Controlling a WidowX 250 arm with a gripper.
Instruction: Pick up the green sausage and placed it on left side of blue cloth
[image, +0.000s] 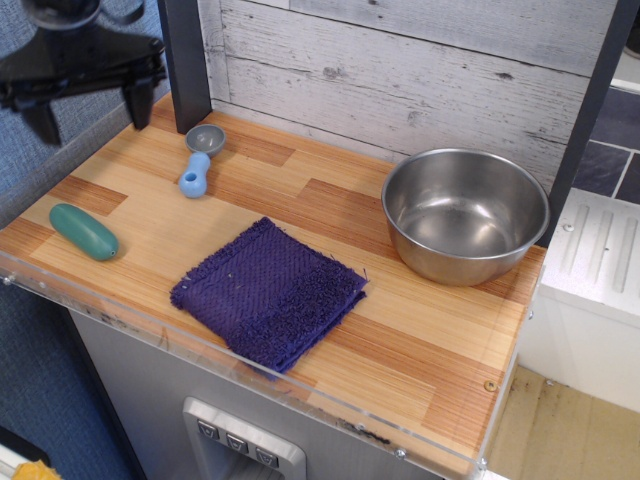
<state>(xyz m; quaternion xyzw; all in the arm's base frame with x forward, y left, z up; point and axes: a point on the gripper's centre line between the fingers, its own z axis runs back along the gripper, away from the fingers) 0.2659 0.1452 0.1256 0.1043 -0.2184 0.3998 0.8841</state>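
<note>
The green sausage (84, 231) lies flat on the wooden counter at the far left, near the front edge. The blue cloth (268, 292) lies folded at the front middle, well to the sausage's right. My gripper (90, 112) hangs high at the upper left, above and behind the sausage. Its two black fingers (139, 104) are spread apart and hold nothing.
A grey scoop with a light blue handle (197, 159) lies behind the sausage near a dark post (186, 60). A steel bowl (464, 214) stands at the right. The counter's front edge has a clear plastic lip (200, 355).
</note>
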